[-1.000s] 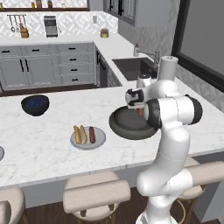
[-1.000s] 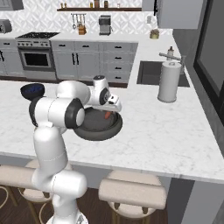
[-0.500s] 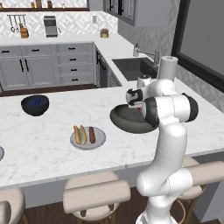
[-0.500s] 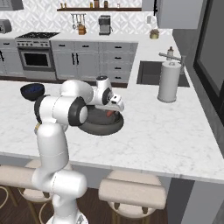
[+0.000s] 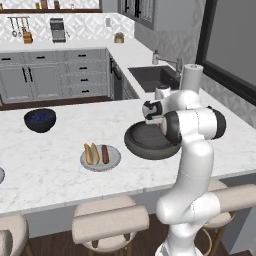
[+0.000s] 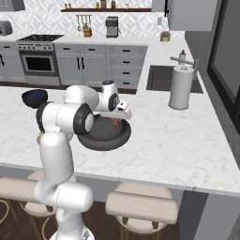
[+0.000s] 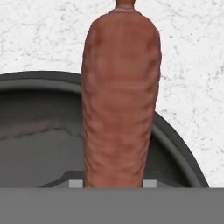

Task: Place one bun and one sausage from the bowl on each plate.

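The tool [image 6: 117, 121] is clamped on a sausage [image 7: 121, 100], low over the dark bowl [image 5: 142, 146]. The plate [image 5: 113, 161] at its 9 o'clock on the worktop [image 5: 50, 170] already carries a bun [image 5: 90, 153] and sausage. The grip looks near one end, so a fast lift could swing it loose.

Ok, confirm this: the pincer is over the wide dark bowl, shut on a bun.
Not a bun. The hand view shows the pincer shut on a red-brown sausage, over the wide dark bowl.
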You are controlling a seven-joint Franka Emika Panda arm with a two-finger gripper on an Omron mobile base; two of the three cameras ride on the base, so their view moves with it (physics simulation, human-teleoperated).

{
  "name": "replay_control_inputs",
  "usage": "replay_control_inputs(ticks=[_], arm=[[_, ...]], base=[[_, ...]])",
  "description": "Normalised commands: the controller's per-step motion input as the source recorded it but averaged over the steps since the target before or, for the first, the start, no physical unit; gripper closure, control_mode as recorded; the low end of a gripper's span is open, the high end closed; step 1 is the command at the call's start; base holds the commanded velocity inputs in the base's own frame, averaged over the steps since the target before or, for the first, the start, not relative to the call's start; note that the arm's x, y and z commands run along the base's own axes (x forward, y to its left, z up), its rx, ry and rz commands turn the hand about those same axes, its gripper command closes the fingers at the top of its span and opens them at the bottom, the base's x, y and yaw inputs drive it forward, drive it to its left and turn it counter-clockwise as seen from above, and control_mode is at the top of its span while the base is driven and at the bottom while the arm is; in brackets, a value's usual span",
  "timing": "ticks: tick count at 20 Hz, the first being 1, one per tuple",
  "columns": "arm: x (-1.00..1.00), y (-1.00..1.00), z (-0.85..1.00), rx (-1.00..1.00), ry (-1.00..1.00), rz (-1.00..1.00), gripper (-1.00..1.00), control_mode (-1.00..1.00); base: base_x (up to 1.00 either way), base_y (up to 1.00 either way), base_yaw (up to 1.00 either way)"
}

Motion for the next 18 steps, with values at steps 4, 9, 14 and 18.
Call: replay_control_inputs(ticks=[4, 9, 14, 18], arm=[[-0.04, 0.23, 0.00, 0.00, 0.08, 0.00, 1.00, -1.00], [-0.48, 0.06, 0.49, 0.00, 0.02, 0.00, 1.00, -1.00], [-0.99, 0.19, 0.79, 0.05, 0.12, 0.00, 1.00, -1.00], [-1.00, 0.13, 0.40, 0.05, 0.03, 0.00, 1.00, -1.00]], base=[[0.00, 0.00, 0.00], [0.00, 0.00, 0.00], [0.00, 0.00, 0.00], [0.00, 0.00, 0.00]])
